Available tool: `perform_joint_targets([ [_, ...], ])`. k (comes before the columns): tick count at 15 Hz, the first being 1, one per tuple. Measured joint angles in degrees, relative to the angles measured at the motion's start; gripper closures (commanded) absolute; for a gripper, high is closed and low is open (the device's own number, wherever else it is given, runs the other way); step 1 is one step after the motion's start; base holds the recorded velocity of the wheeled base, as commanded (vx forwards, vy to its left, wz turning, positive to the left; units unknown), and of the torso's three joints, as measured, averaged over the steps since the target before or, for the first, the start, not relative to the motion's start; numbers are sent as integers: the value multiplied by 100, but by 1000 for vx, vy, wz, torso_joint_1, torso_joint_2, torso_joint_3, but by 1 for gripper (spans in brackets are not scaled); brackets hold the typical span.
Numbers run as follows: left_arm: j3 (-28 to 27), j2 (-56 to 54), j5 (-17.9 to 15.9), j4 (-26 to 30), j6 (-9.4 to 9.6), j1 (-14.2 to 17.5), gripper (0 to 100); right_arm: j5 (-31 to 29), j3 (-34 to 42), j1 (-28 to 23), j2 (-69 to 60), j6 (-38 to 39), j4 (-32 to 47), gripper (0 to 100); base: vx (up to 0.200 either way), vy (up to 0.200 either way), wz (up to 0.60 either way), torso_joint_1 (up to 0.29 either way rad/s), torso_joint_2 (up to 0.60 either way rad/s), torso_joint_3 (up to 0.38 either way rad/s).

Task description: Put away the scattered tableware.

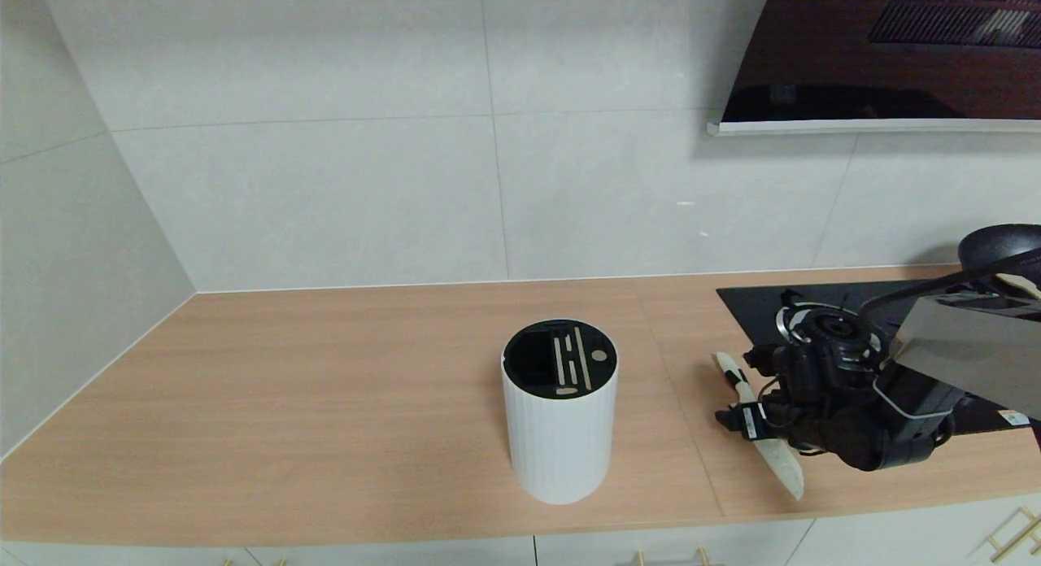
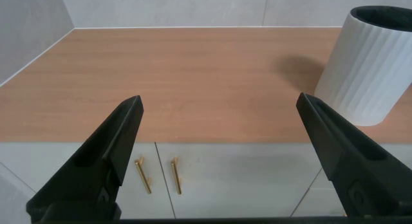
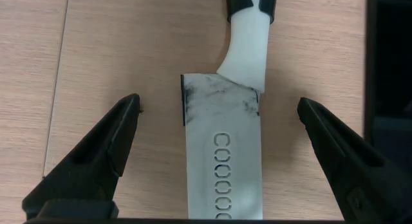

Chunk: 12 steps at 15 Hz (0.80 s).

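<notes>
A white knife (image 1: 768, 436) with a white-and-black handle lies flat on the wooden counter, right of the white ribbed holder (image 1: 559, 424). The holder's black top (image 1: 559, 358) has slots and a larger opening. My right gripper (image 1: 744, 399) hovers just over the knife, open. In the right wrist view the knife blade (image 3: 222, 147) lies between the spread fingers (image 3: 96, 159), near where the handle (image 3: 248, 47) joins it. My left gripper (image 2: 219, 166) is open and holds nothing, out past the counter's front edge, with the holder (image 2: 367, 63) off to one side.
A black cooktop (image 1: 821, 306) lies at the counter's right end, with a dark pan (image 1: 996, 249) on it and a range hood (image 1: 878, 58) above. Tiled walls close the back and left. Cabinet fronts with gold handles (image 2: 158, 176) sit below the counter edge.
</notes>
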Motion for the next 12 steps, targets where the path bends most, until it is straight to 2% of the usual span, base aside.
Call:
perform_joint_targets([
  [9, 0, 0, 0, 0, 7, 0, 0, -2, 11, -13, 49, 24, -13, 100, 0, 0, 0, 0, 0, 0],
  [12, 0, 0, -9, -2, 102, 0, 0, 9, 132, 20, -207, 63, 35, 100, 0, 0, 0, 0, 0, 0],
])
